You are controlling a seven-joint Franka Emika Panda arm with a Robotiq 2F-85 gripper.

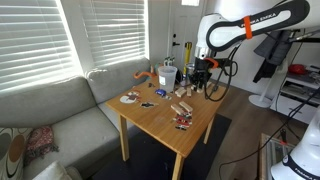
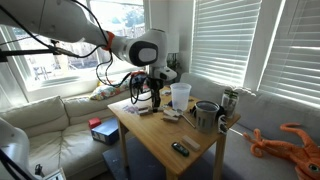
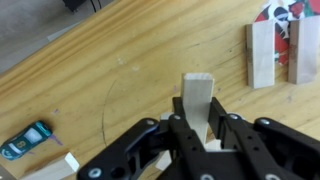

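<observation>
In an exterior view the tool (image 1: pixel 199 78) hangs over the light wooden worktop (image 1: pixel 160 122). In an exterior view it sits low above the worktop's far corner. In the wrist view it is clamped on a pale, plain-grained rectangular wooden block (image 3: pixel 197 92), held level over the worktop. This looks like a carry, so the next move calls for a steady, level grip.

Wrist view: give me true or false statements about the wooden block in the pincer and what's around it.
The pincer is shut on a pale rectangular wooden block. True.
Two more pale wooden blocks lie side by side on the light wooden table. True.
The small blue toy car sits between those two blocks. False: it lies apart, toward the opposite corner.
The held block touches the other two. False: bare table separates them.
</observation>
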